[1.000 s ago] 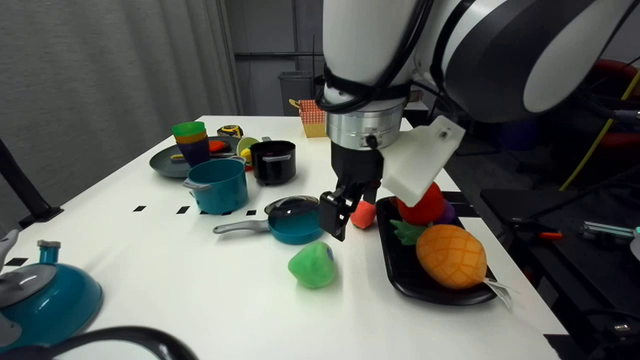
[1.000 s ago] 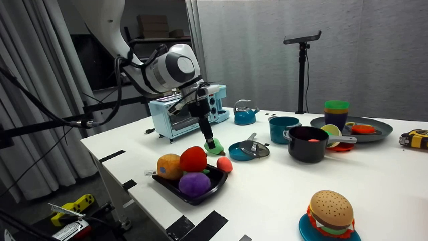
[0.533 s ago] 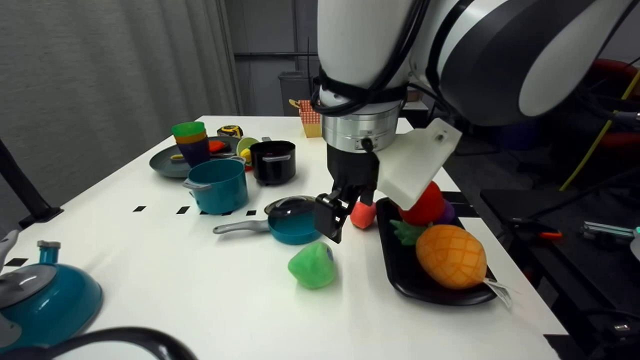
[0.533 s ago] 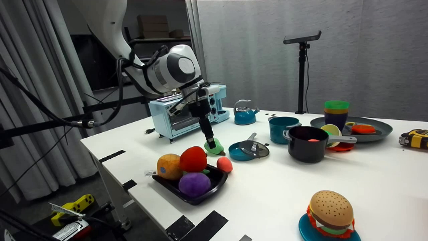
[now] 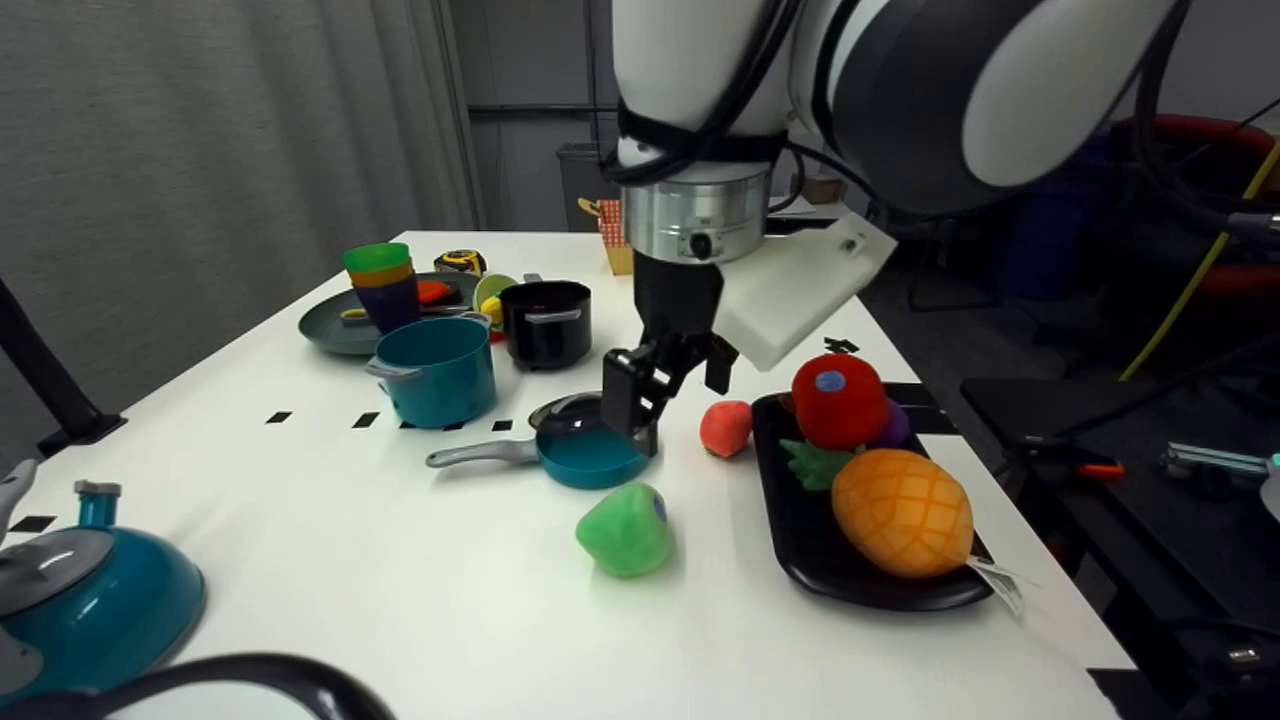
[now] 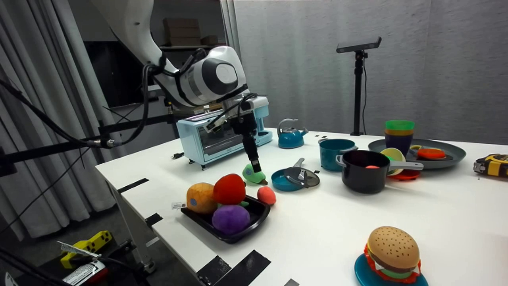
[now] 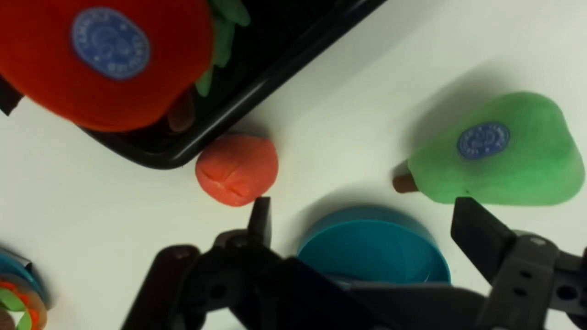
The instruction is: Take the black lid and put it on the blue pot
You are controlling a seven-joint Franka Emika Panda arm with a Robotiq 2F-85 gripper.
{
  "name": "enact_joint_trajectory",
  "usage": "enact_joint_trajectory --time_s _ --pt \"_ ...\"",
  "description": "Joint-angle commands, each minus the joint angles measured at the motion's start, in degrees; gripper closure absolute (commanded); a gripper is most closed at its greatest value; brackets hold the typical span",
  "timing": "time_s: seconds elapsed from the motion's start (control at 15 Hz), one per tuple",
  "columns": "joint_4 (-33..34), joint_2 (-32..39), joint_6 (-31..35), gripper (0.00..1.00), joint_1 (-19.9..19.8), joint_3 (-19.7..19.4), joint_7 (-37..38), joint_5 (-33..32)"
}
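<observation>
The black lid [image 5: 573, 415] is a dark, see-through disc. It lies tilted on the far side of the shallow blue pan [image 5: 590, 462], overhanging its rim; the lid [image 6: 303, 177] and pan [image 6: 281, 182] also show in an exterior view. The blue pot [image 5: 440, 375] stands open and upright beyond them, and behind the black pot in an exterior view [image 6: 330, 155]. My gripper [image 5: 672, 400] is open and empty above the table near the pan. In the wrist view the jaws [image 7: 362, 201] stand wide apart either side of the pan [image 7: 371, 247]; the gripper hides most of the lid.
A green pear [image 5: 625, 530] and a peach [image 5: 726, 428] lie beside the pan. A black tray [image 6: 254, 226] of plush fruit is near the table edge. A black pot [image 6: 365, 174] stands by the blue pot. A kettle [image 6: 291, 138] and toaster oven [image 6: 216, 139] stand farther back.
The gripper has moved toward the pan and slightly up, leftward in one exterior view and rightward in the other. The lid, pan and pot have not moved.
</observation>
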Motion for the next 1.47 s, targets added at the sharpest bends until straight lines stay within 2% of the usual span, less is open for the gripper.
enact_joint_trajectory --time_s 0.0,0.2,0.4,0.47,0.53,0.6,0.87,1.2,1.4 --pt "4.9 1.0 -0.2 0.00 -1.6 -1.9 -4.9 6.0" --pt "9.1 2.9 -0.7 0.00 -3.0 -2.8 -8.1 10.6" --pt "15.0 6.9 -3.2 0.00 -7.5 0.0 -21.4 20.6" --pt "17.2 8.4 -5.2 0.00 -10.6 2.9 -25.4 23.4" --pt "19.8 10.5 -7.2 0.00 -12.2 3.9 -29.7 26.0" --pt "22.4 12.5 -9.7 0.00 -10.9 2.0 -33.9 29.0" --pt "31.7 19.2 -18.0 0.00 -11.3 0.5 -37.9 30.0" --pt "41.1 25.1 -23.5 0.00 -11.3 -1.0 -37.4 28.8" --pt "45.8 27.8 -27.9 0.00 -11.8 -1.2 -41.1 27.6"
